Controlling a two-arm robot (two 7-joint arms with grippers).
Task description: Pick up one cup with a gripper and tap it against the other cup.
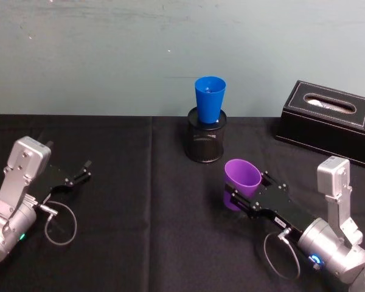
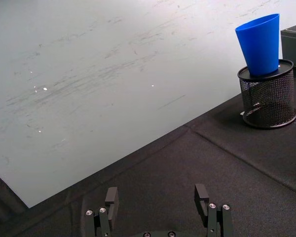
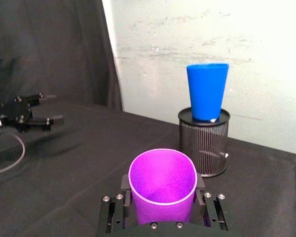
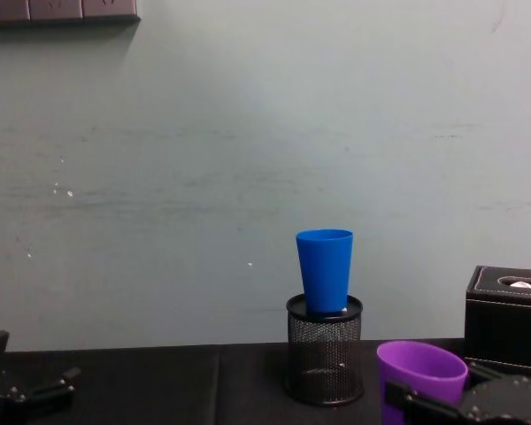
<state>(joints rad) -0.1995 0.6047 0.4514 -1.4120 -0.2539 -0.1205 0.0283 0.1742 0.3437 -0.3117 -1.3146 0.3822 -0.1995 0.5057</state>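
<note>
In the right pincer (image 1: 248,184) — purple cup (image 1: 242,173), clear of blue cup (image 1: 209,97)

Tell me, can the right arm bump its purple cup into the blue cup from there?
Probably yes. The right gripper grips the purple cup, and only bare black cloth lies between it and the blue cup on the mesh holder. It would need to lift, since the blue cup sits higher.
</note>
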